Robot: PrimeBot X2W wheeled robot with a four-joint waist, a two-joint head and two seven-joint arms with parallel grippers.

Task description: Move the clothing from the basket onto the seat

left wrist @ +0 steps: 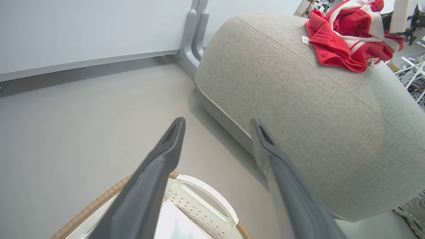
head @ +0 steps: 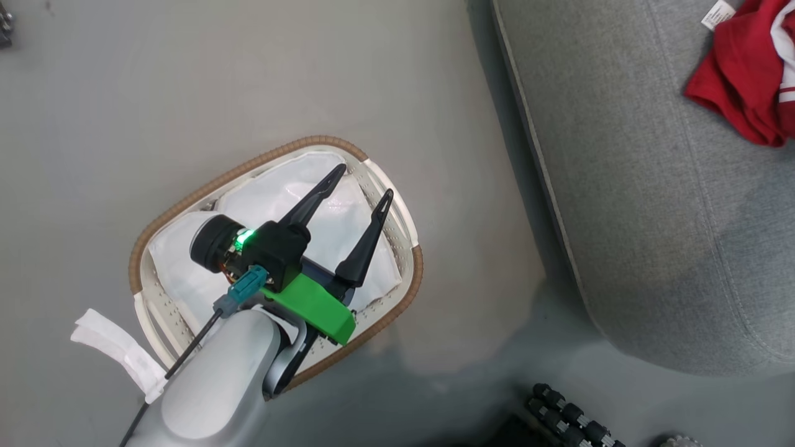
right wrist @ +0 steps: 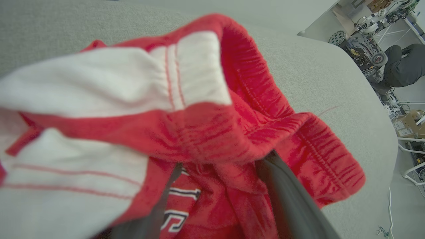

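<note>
On the seat (head: 652, 217), red clothing (head: 739, 81).
Left jaws parted above the basket (head: 310, 140); right jaws spread apart within the clothing.

light: I read it bright, even, soft | shadow: dull band on floor (head: 497, 347) along seat (head: 652, 217) | glare: lining (head: 174, 267) washes out white | blur: clothing (right wrist: 206, 132) smeared close to my right wrist lens | edges: wrist views bow

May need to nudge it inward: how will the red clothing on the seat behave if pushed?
Probably floppy: the clothing lies crumpled on the seat, so a push would likely bunch it, not slide it. It drapes over the right gripper, whose fingers stand apart, so it may snag.
</note>
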